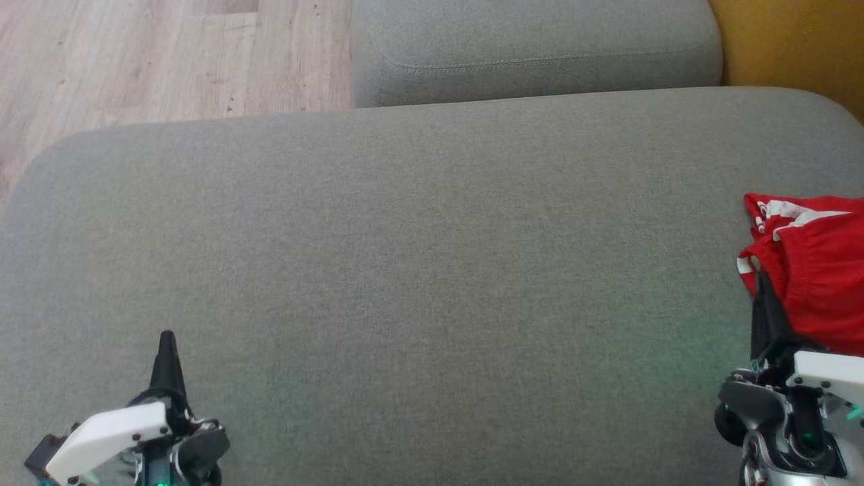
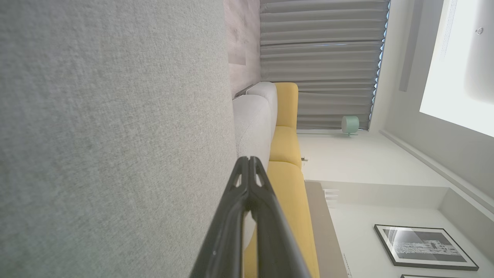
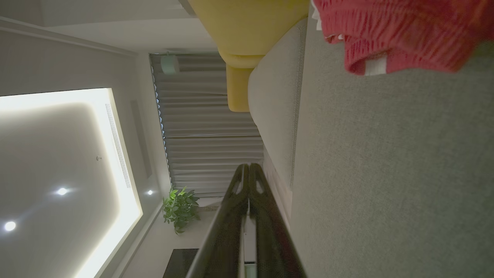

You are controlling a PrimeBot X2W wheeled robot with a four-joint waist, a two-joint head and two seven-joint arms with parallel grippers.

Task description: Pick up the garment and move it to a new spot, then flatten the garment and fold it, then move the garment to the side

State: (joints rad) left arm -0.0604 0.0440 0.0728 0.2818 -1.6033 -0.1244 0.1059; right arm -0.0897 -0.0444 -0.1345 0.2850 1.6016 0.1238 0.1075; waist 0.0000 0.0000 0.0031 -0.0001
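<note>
Garment: you will find the crumpled red fabric garment with white stripes (image 1: 817, 270) at the far right of the head view. It lies in a heap on the broad grey fabric cushion (image 1: 418, 256) and is partly cut off by the frame's edge.
Left gripper: your left gripper (image 1: 167, 335) sits at the lower left of the head view, over bare cushion and well apart from the garment.
Left jaws: clenched on nothing. In the left wrist view you can see the two long dark fingers (image 2: 227, 231) pressed together right up to their tips.
Right gripper: your right gripper (image 1: 761, 278) is at the lower right of the head view. Its dark tip points up at the garment's near left edge and overlaps the red cloth there.
Right jaws: clenched and empty. The right wrist view shows the fingers (image 3: 225, 235) meeting at the tips, with a stretch of bare grey cushion between them and the garment (image 3: 397, 34).
Contact: from these views you cannot tell for sure whether the right tip touches the cloth.
Behind the cushion: a second rounded grey cushion (image 1: 533, 47) lies just beyond it. There is pale wooden plank flooring (image 1: 135, 61) to the left and a mustard-yellow upholstered sofa (image 1: 790, 40) at the top right.
Room: the left wrist view shows you grey pleated curtains (image 2: 320, 58) and a black-framed picture (image 2: 424, 247). The right wrist view shows a green leafy plant (image 3: 179, 208).
</note>
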